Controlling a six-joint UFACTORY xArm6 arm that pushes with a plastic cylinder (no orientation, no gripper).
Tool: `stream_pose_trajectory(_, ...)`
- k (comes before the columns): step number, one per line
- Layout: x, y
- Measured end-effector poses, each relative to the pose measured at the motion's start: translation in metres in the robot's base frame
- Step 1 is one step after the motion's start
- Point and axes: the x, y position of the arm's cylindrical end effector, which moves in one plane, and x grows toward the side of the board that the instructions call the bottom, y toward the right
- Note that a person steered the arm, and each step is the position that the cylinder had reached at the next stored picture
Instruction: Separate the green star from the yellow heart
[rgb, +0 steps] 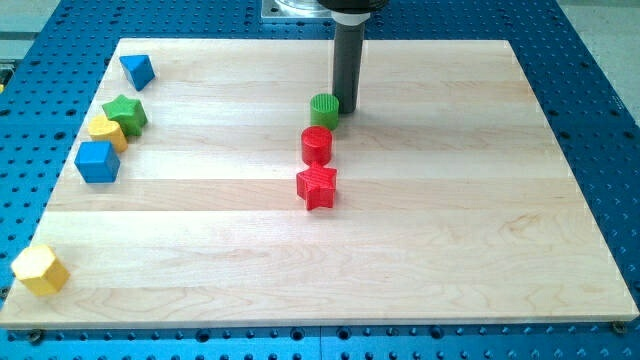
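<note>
Two task blocks, the green star (125, 113) and yellow heart (107, 132), sit touching at the surface's (450, 250) left edge, well apart from my tip (345, 106), a bare gripless tool just beside the green cylinder (324, 110).

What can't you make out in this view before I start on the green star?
- Tip: its end sits just right of the green cylinder; contact cannot be told.
- Arm above the rod: cut off by the view's top edge.
- Yellow heart: just in front of the green star; they look touching, but any gap is too small to tell.
- Yellow block, bottom left: shape unclear.
</note>
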Motion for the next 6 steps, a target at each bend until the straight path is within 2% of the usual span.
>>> stream_pose_trajectory(1,-0.03,-0.027)
stream_pose_trajectory(2,-0.053,-0.157)
stream_pose_trajectory(3,-0.038,-0.264)
stream_pose_trajectory(4,-0.012,-0.315)
stream_pose_trajectory(5,0.023,-0.311)
stream_pose_trajectory(6,0.022,-0.248)
